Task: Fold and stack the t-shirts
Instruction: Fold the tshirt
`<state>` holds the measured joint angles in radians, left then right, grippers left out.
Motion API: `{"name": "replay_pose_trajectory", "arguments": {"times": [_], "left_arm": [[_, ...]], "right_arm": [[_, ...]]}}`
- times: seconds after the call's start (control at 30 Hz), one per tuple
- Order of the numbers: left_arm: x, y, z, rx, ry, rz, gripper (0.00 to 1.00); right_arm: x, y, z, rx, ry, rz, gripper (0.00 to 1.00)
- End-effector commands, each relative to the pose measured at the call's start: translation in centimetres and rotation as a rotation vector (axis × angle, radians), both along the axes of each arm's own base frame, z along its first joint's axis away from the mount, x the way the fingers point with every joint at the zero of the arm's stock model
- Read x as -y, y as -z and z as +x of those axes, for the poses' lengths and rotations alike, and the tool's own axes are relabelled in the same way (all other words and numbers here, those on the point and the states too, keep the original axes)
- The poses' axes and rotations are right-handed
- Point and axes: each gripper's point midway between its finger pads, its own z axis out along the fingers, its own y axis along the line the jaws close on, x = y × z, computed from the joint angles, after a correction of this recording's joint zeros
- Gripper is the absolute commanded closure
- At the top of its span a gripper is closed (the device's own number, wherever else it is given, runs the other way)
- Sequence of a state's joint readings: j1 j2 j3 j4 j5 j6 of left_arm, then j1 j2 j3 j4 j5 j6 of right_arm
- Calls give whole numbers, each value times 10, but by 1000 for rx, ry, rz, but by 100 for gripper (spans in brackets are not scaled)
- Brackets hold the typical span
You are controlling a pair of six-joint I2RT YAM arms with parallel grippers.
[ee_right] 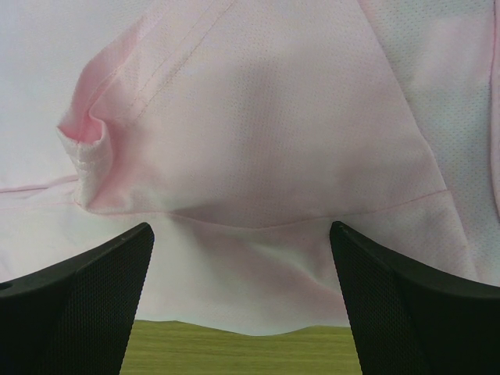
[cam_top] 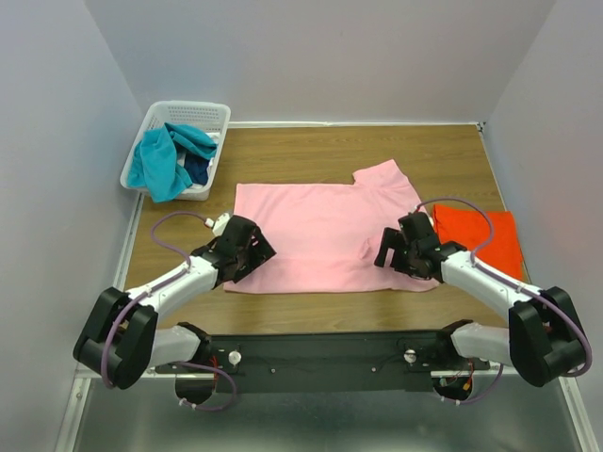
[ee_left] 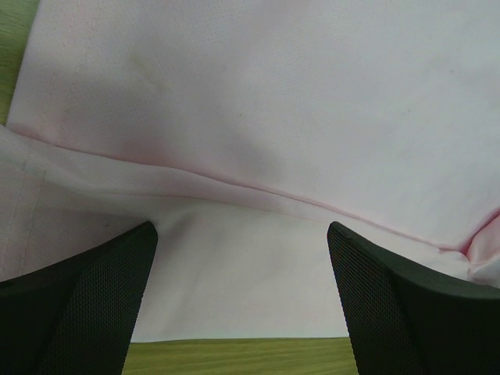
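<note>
A light pink t-shirt [cam_top: 320, 231] lies partly folded in the middle of the table, one sleeve sticking out at its far right. My left gripper [cam_top: 247, 252] is open over its near left corner; its cloth [ee_left: 258, 117] fills the left wrist view between the spread fingers [ee_left: 94, 297]. My right gripper [cam_top: 394, 250] is open over the near right part, with a bunched fold [ee_right: 86, 133] ahead of its fingers [ee_right: 406, 305]. A folded bright orange t-shirt [cam_top: 482, 237] lies at the right.
A white basket [cam_top: 179, 122] at the far left holds a teal garment [cam_top: 165, 160] and a dark blue one [cam_top: 196, 168]. Grey walls enclose the wooden table [cam_top: 311, 151]. Its bare top shows below the shirt in both wrist views.
</note>
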<state>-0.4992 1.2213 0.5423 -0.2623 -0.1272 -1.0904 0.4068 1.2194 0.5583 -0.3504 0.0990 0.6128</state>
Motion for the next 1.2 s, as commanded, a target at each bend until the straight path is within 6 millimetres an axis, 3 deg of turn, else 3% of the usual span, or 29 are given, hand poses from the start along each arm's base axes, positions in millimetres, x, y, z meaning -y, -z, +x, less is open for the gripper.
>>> {"name": "replay_pose_trajectory", "arguments": {"times": [0.0, 0.17, 0.27, 0.5, 0.6, 0.67, 0.7, 0.87, 0.9, 0.93, 0.97, 1.0, 1.07, 1.17], "left_arm": [[-20, 24, -31, -120, -21, 77, 2], [-18, 19, -35, -105, -6, 53, 2], [-16, 5, -28, -51, 11, 49, 2], [-29, -74, 19, 183, -72, 113, 2], [-39, -114, 51, 286, -122, 147, 2], [-44, -117, 67, 285, -110, 186, 2], [-53, -130, 83, 304, -137, 184, 2], [-67, -134, 133, 298, -138, 249, 2], [-68, -120, 143, 263, -117, 276, 2], [-69, -130, 156, 281, -124, 271, 2], [-73, -127, 164, 268, -129, 278, 2], [-74, -112, 173, 231, -125, 302, 2], [-78, -115, 190, 232, -126, 323, 2], [-81, -84, 210, 161, -108, 342, 2]], "right_arm": [[-1, 2, -17, -52, 4, 17, 0], [-2, -5, -18, -38, -1, 32, 0], [-6, -29, -4, 32, -11, 42, 0], [-13, -109, 44, 246, -11, 53, 0], [-14, -121, 59, 271, 2, 37, 0], [-16, -119, 65, 259, -1, 24, 0], [-16, -119, 68, 258, 1, 20, 0], [-19, -114, 79, 239, -14, -11, 0], [-19, -110, 81, 231, -12, -20, 0], [-17, -110, 83, 230, -8, -28, 0], [-17, -111, 85, 235, -7, -34, 0], [-17, -110, 86, 234, -11, -42, 0], [-15, -106, 88, 224, -8, -58, 0], [-15, -102, 90, 216, -14, -74, 0]]}}
